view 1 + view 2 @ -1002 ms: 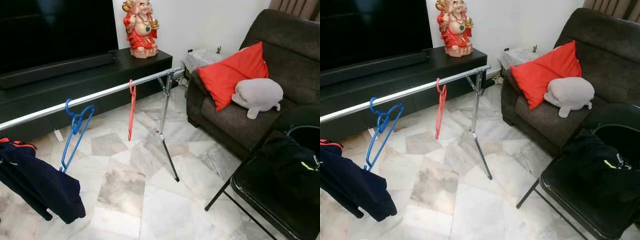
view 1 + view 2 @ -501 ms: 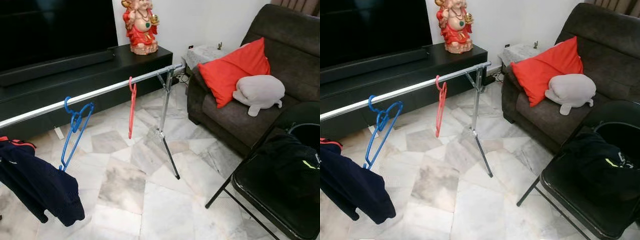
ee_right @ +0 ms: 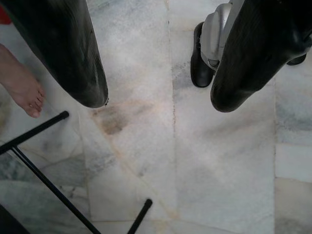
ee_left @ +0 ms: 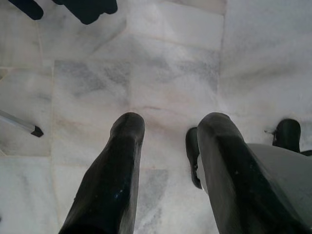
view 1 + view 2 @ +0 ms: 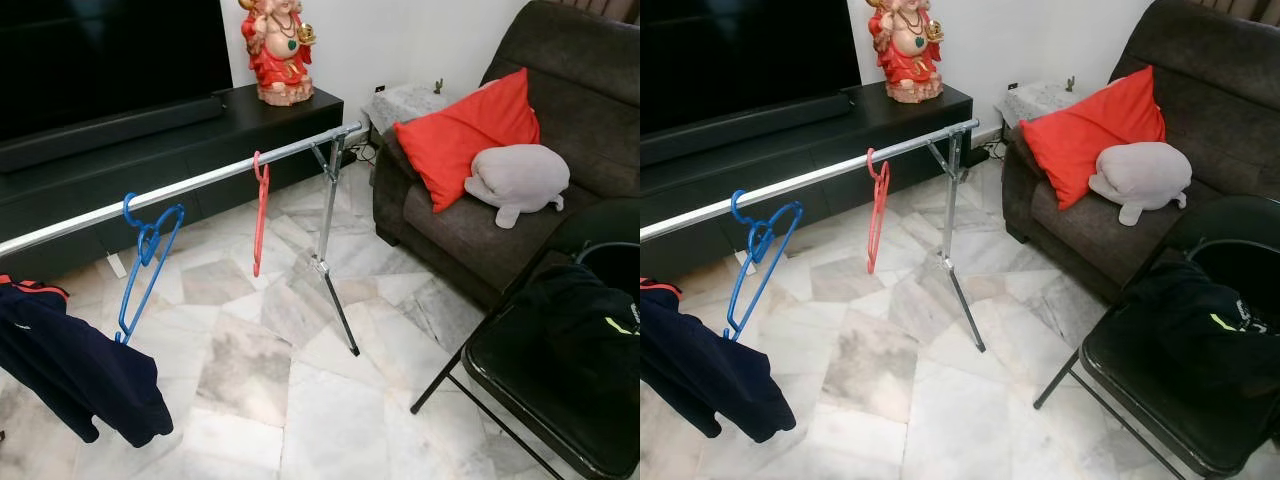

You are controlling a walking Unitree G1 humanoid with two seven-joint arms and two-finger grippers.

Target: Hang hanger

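Right now you have two hangers on the silver rail (image 5: 200, 185): a blue hanger (image 5: 146, 262) toward the robot's left and a red hanger (image 5: 259, 212) near the middle, well apart, both hooked over the rail and hanging down. One dark garment (image 5: 75, 370) droops below the rail at the far left, just beside the blue one. The rail's end rests on a stand (image 5: 330, 255) whose legs splay onto the marble floor (image 5: 250, 380).

To the right sits a black folding chair (image 5: 530, 385) with dark clothing (image 5: 585, 325) piled on its seat. Behind it, the sofa (image 5: 560, 120) holds one red cushion (image 5: 465, 135) and one grey plush toy (image 5: 518, 180).

Open floor lies between stand and chair.

Your left pincer (image 4: 168, 141) hangs spread wide over bare floor, holding nothing. Your right pincer (image 3: 158, 100) is likewise wide and empty, with a person's bare foot (image 3: 19, 87) and chair legs (image 3: 48, 180) nearby.
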